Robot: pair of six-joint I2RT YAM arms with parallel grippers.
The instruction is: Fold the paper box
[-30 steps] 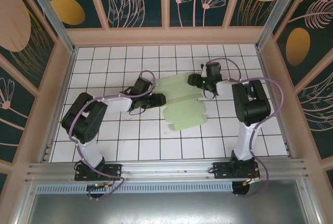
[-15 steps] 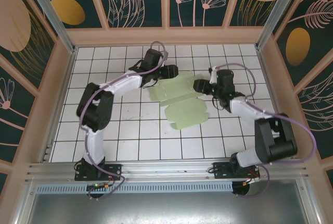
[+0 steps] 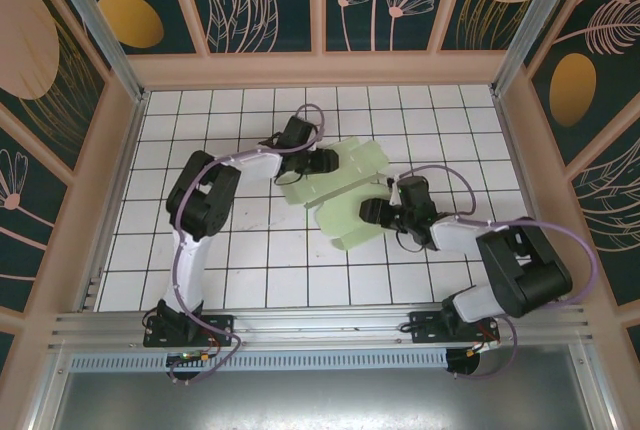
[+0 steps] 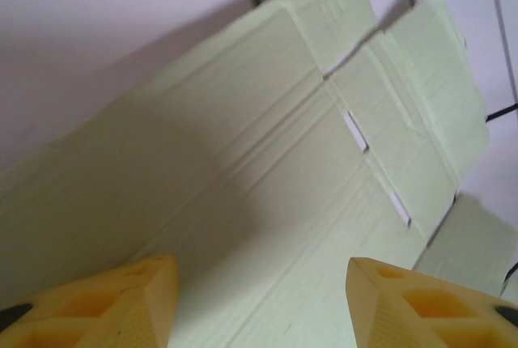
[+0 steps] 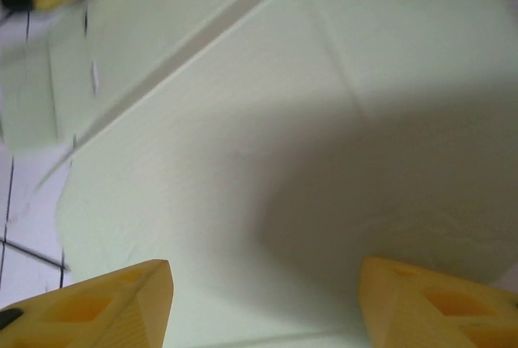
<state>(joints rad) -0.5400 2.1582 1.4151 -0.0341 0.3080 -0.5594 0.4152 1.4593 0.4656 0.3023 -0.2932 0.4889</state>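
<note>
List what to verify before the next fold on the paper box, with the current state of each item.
1. Left gripper jaws apart: ok; both fingers stand wide over the card.
2. Right gripper jaws apart: ok; nothing is clamped between them.
3. Paper box between the two grippers: ok; the left is at its far-left edge, the right at its near-right edge.
4. Box folded shut: not ok; the slotted flaps lie spread out.
5. Fingers touching the card: cannot tell in either wrist view.
6. Card fully on the tiled table: ok.
</note>
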